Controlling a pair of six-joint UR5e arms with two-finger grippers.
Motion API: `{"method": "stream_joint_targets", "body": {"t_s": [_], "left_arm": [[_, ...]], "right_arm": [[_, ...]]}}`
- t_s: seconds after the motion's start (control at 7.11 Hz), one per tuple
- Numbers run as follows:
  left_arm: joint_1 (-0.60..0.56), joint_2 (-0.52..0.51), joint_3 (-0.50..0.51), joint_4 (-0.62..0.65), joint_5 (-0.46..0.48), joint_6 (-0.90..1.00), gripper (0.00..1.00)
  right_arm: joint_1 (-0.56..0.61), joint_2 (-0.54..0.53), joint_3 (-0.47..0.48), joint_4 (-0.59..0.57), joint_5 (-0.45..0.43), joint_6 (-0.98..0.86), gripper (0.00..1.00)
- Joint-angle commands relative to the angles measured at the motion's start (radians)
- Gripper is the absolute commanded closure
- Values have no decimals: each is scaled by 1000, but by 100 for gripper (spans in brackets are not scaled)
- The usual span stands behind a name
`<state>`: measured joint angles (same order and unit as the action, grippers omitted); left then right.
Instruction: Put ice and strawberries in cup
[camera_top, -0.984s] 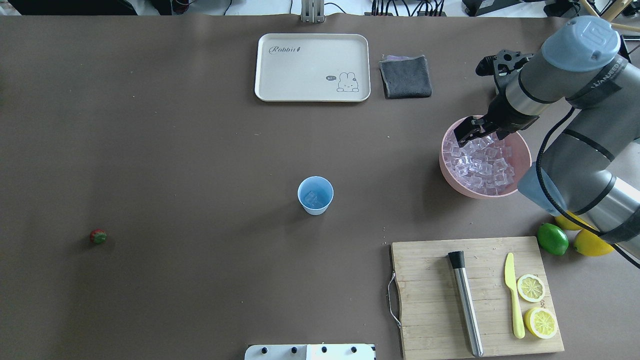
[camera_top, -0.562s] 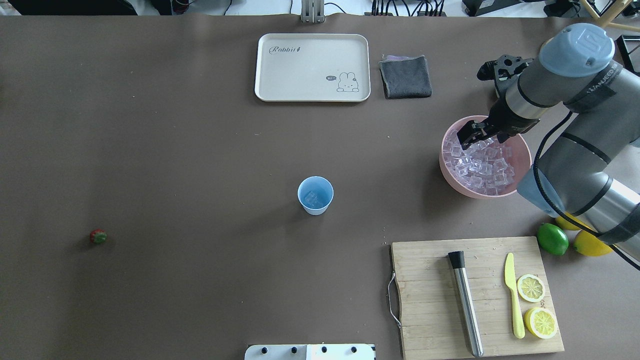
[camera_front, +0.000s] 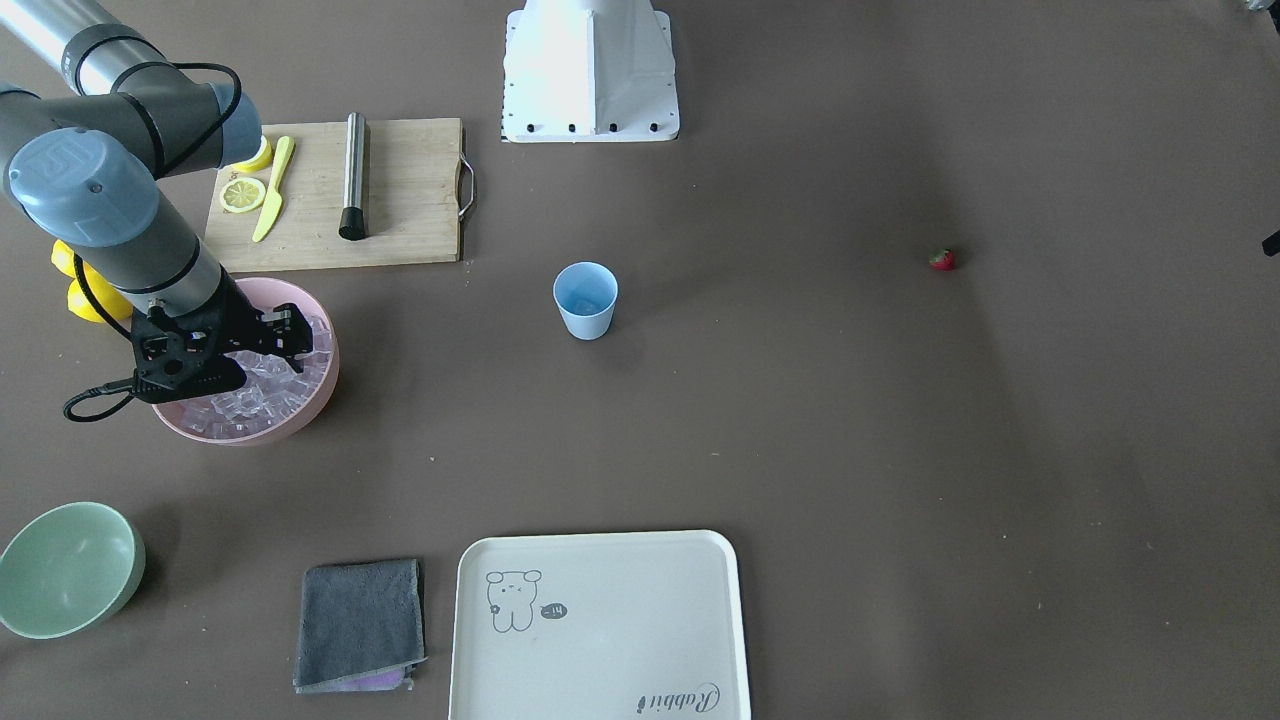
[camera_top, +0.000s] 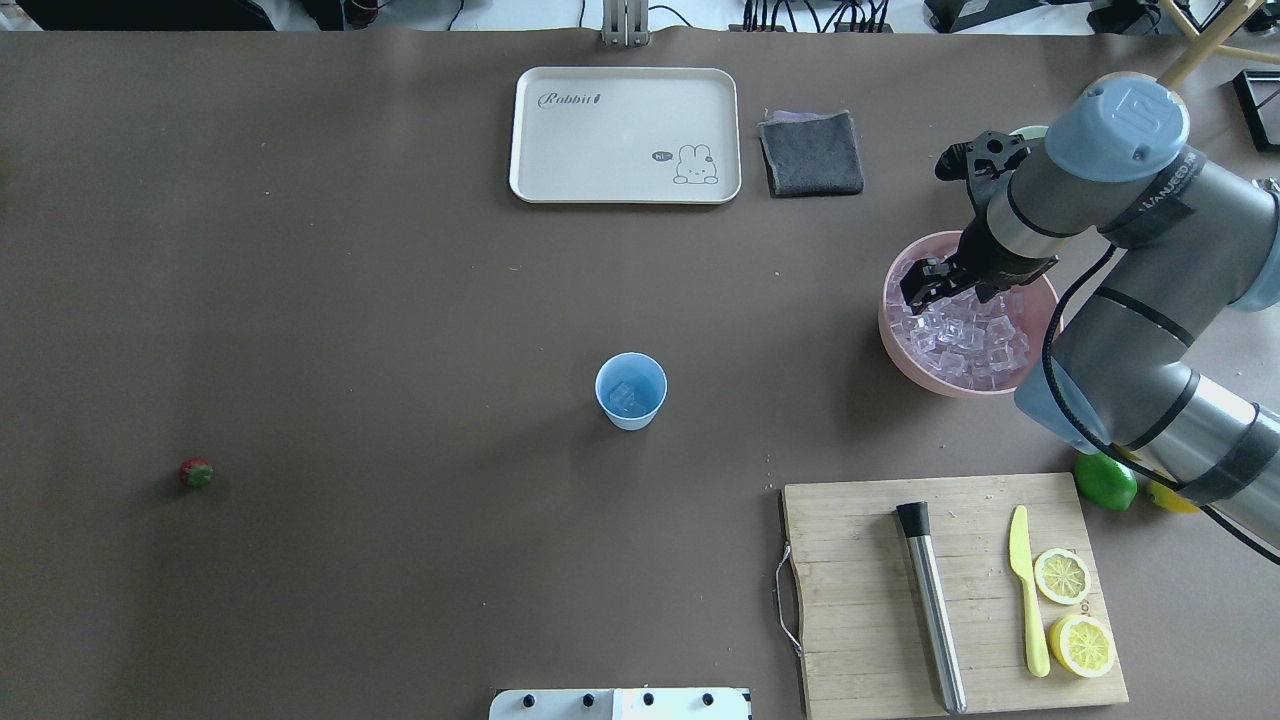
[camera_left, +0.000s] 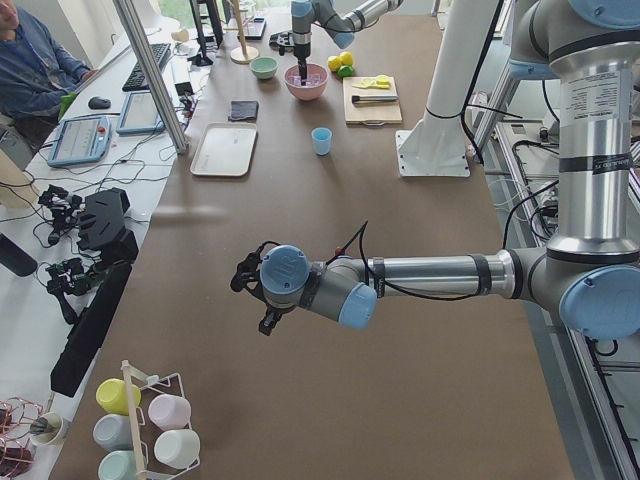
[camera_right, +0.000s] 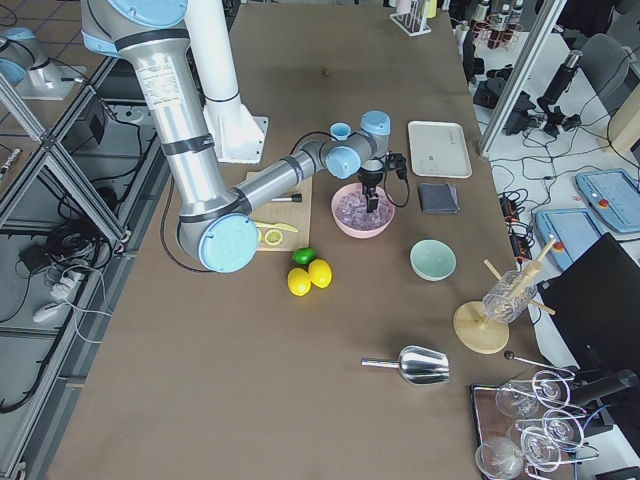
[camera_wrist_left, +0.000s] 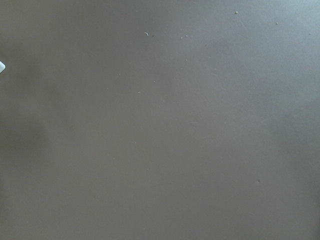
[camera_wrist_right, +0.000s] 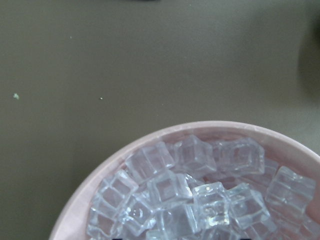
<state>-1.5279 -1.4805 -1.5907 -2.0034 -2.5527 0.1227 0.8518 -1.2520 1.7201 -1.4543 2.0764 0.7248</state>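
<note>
The pale-blue cup (camera_top: 631, 390) stands upright mid-table, also in the front view (camera_front: 585, 298), with a clear cube inside. The ice (camera_top: 968, 335) is heaped in a pink bowl (camera_top: 884, 322); the right wrist view shows the cubes (camera_wrist_right: 200, 195) close below. My right gripper (camera_top: 925, 285) is low over the bowl's far-left part, at the ice, and its jaws look open and empty. The small red strawberry (camera_top: 197, 473) lies alone far to the left. My left gripper (camera_left: 245, 290) shows only in the exterior left view, over bare table. I cannot tell whether it is open.
A cream tray (camera_top: 625, 135) and a grey cloth (camera_top: 812, 153) lie at the far side. A cutting board (camera_top: 860, 600) at the near right holds a steel muddler, a yellow knife and lemon halves. A lime (camera_top: 1104, 480) lies by the right arm. A mint-green bowl (camera_front: 65, 570) stands beyond the pink bowl.
My right gripper has moved a little left and down into the pink bowl, closer to the ice. The cup and the strawberry have not moved.
</note>
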Motion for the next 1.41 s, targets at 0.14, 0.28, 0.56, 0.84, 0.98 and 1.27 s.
{"method": "stream_joint_targets", "body": {"t_s": [0.14,0.28,0.56,0.84,0.98,1.27], "left_arm": [[0,-1,0,0,0,0,1],[0,-1,0,0,0,0,1],[0,-1,0,0,0,0,1],[0,-1,0,0,0,0,1],[2,-1,0,0,0,0,1],[2,-1,0,0,0,0,1]], "right_arm": [[-3,-3,-5,0,-7,2,35],[-5,6,-11,0,-9,2,37],[-10,11,-17,0,-9,2,38],[-10,9,-16,0,-9,2,56],[-10,9,-14,0,-9,2,84],[-8,13,-4,2,-7,4,100]]}}
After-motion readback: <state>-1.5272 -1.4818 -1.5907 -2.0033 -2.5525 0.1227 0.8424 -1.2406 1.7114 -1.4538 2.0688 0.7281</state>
